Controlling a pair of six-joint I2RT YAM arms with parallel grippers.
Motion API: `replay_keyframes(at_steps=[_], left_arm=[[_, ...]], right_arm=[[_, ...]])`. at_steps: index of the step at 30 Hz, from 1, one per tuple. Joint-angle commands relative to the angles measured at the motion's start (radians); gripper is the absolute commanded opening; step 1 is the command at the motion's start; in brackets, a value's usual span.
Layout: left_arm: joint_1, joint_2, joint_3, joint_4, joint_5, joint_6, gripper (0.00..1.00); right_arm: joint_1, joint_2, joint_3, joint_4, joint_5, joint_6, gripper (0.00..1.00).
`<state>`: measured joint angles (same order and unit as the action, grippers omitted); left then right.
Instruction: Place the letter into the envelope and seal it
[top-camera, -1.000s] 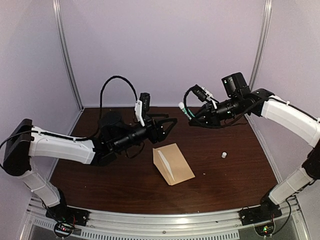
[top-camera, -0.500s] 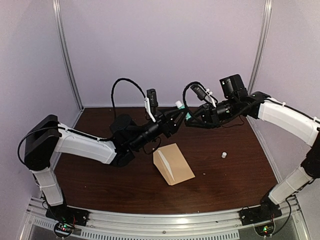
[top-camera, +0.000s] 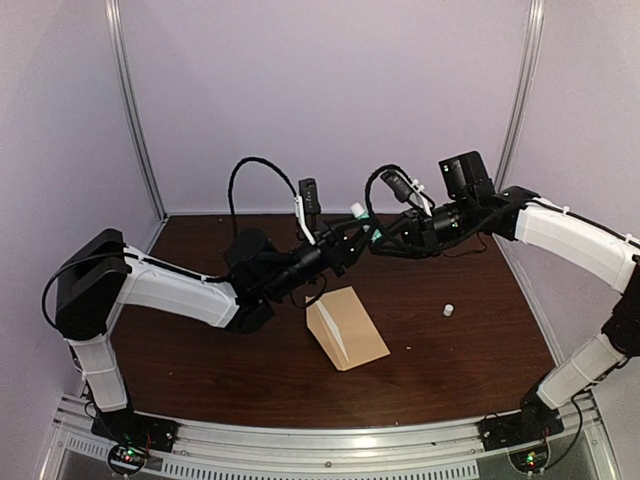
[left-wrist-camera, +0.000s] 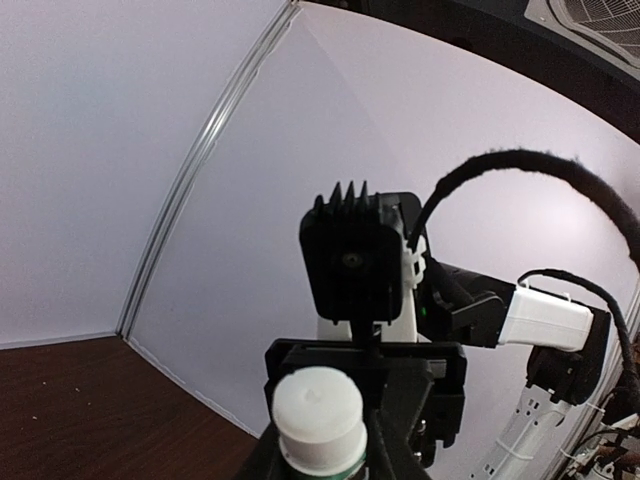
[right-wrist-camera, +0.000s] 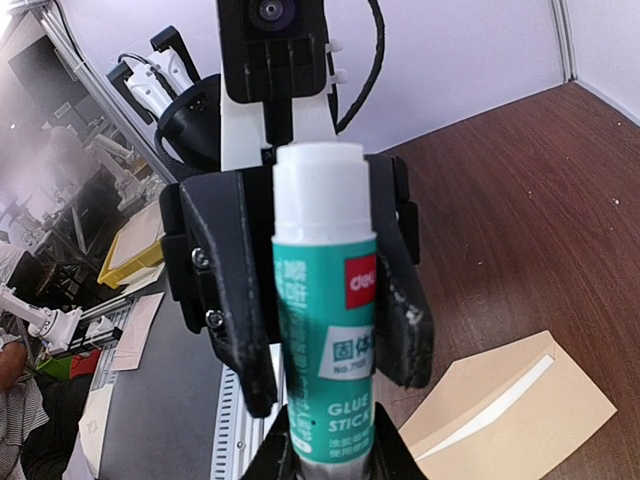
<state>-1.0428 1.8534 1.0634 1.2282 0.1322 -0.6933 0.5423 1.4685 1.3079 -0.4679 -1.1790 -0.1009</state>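
The tan envelope (top-camera: 350, 325) lies mid-table with its flap side raised; its corner also shows as the envelope (right-wrist-camera: 520, 420) in the right wrist view. The letter is partly in view, a white strip in the envelope's mouth. Above the table the two arms meet tip to tip. My right gripper (top-camera: 384, 237) is shut on the lower body of a teal glue stick (right-wrist-camera: 325, 330), its own jaws at the gripper (right-wrist-camera: 325, 445). My left gripper (top-camera: 358, 233) is on the stick's upper part. Its fingers (right-wrist-camera: 235, 300) are still closing on both sides, a small gap left. The stick's white end (left-wrist-camera: 318, 405) sits between my left gripper (left-wrist-camera: 320, 455).
A small white object (top-camera: 448, 310) stands on the brown table (top-camera: 200, 370) right of the envelope, with a tiny white speck (top-camera: 408, 347) nearer the front. Pale walls enclose the back and sides. The right wrist camera (left-wrist-camera: 352, 265) faces the left one closely.
The left arm swung right and up to the glue stick, and its jaws narrowed around it. The right arm shifted slightly left, still holding the stick. The envelope stayed put.
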Motion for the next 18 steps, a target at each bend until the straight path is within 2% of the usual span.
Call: replay_keyframes(at_steps=[1, 3, 5, 7, 8, 12, 15, 18], left_arm=[[-0.001, 0.011, 0.034, 0.041, 0.028, -0.009, 0.24], [0.000, 0.010, 0.034, 0.035, 0.030, -0.013, 0.19], [0.010, -0.002, 0.022, 0.012, 0.037, -0.017, 0.15], [0.035, -0.054, -0.006, -0.058, 0.048, -0.024, 0.11], [0.050, -0.091, -0.023, -0.119, 0.055, -0.026, 0.10], [0.119, -0.251, -0.061, -0.510, 0.075, 0.020, 0.04], [0.147, -0.361, -0.055, -0.850, 0.012, 0.106, 0.00], [0.191, -0.409, -0.006, -1.186, -0.047, 0.148, 0.00]], right_arm=[[-0.006, -0.009, -0.011, 0.047, -0.024, 0.017, 0.13], [-0.005, -0.008, -0.016, 0.053, -0.023, 0.015, 0.17], [-0.005, -0.005, -0.016, 0.034, -0.015, -0.019, 0.29], [-0.015, 0.002, -0.002, -0.083, 0.022, -0.126, 0.39], [-0.026, 0.005, -0.010, -0.108, 0.042, -0.163, 0.42], [-0.094, 0.042, -0.057, -0.127, 0.144, -0.214, 0.43], [-0.097, 0.121, -0.068, -0.136, 0.383, -0.239, 0.38], [-0.078, 0.199, -0.079, -0.128, 0.570, -0.258, 0.34]])
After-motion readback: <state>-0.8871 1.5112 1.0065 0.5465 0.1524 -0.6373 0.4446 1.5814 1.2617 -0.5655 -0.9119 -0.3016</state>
